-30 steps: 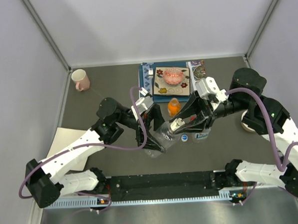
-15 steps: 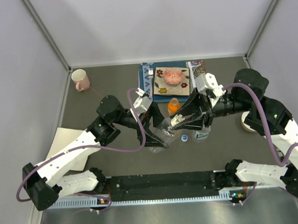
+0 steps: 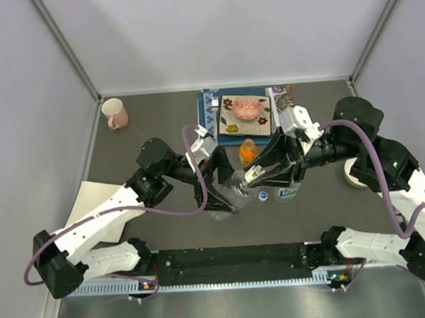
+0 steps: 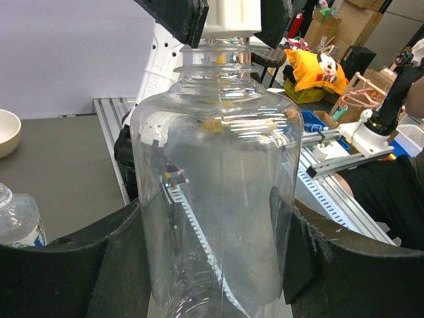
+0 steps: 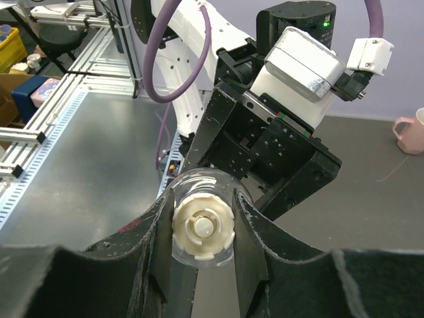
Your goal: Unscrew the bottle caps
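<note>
My left gripper [image 3: 224,198] is shut on the plain clear bottle [image 3: 233,189] and holds it tilted above the table; in the left wrist view the bottle [image 4: 218,185] fills the gap between both fingers [image 4: 79,265]. My right gripper [image 3: 251,175] is shut on its white cap [image 5: 203,225], one finger on each side; the cap also shows in the left wrist view [image 4: 228,16]. The short orange bottle [image 3: 248,152] with no cap on stands just behind. A blue cap [image 3: 263,195] and a clear labelled bottle [image 3: 288,191] stand under my right gripper. A red cap partly shows between my right gripper's fingers.
A pink mug [image 3: 114,112] stands at the far left. A patterned mat [image 3: 228,122] with a pink bowl [image 3: 246,109] lies at the back centre. A white bowl [image 3: 354,176] sits at the right, partly under my right arm. A paper sheet [image 3: 92,201] lies at the left.
My left arm has barely moved with the clear bottle in the last second. Both grippers have stayed shut, and little has moved in the last half second.
</note>
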`<state>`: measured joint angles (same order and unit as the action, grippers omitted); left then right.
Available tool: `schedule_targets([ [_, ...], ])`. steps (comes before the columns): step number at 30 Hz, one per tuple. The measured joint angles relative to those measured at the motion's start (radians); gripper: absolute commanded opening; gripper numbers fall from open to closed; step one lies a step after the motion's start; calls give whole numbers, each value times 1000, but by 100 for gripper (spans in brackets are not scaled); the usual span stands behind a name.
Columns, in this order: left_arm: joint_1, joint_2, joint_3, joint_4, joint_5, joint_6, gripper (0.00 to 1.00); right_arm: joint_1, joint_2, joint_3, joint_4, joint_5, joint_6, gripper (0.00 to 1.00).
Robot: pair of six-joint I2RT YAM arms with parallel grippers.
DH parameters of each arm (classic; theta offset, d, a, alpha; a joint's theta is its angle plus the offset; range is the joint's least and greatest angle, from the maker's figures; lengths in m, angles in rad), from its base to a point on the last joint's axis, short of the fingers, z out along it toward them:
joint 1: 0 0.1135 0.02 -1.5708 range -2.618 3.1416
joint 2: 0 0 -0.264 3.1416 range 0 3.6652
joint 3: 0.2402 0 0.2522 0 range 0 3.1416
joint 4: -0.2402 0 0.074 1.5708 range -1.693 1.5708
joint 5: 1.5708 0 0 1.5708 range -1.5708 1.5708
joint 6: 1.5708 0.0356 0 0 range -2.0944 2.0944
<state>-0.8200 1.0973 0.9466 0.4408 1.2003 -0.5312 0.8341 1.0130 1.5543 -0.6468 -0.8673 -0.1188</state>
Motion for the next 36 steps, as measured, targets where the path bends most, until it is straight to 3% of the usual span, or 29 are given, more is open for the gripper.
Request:
schedule_targets([
  [13, 3, 24, -6, 83, 37, -90, 40, 0, 2, 21, -31, 5, -2, 0],
  [22, 17, 18, -66, 190, 147, -247, 40, -8, -76, 138, -12, -224, -17, 0],
  [26, 17, 12, -66, 176, 145, -235, 40, -8, -77, 149, -1, -221, -18, 0],
  [30, 23, -12, -46, 3, 87, -81, 36, -8, -62, 127, 28, -43, 12, 0],
  [36, 48, -75, -13, -287, -210, 179, 41, -8, -62, -5, 83, 381, 67, 0],
])
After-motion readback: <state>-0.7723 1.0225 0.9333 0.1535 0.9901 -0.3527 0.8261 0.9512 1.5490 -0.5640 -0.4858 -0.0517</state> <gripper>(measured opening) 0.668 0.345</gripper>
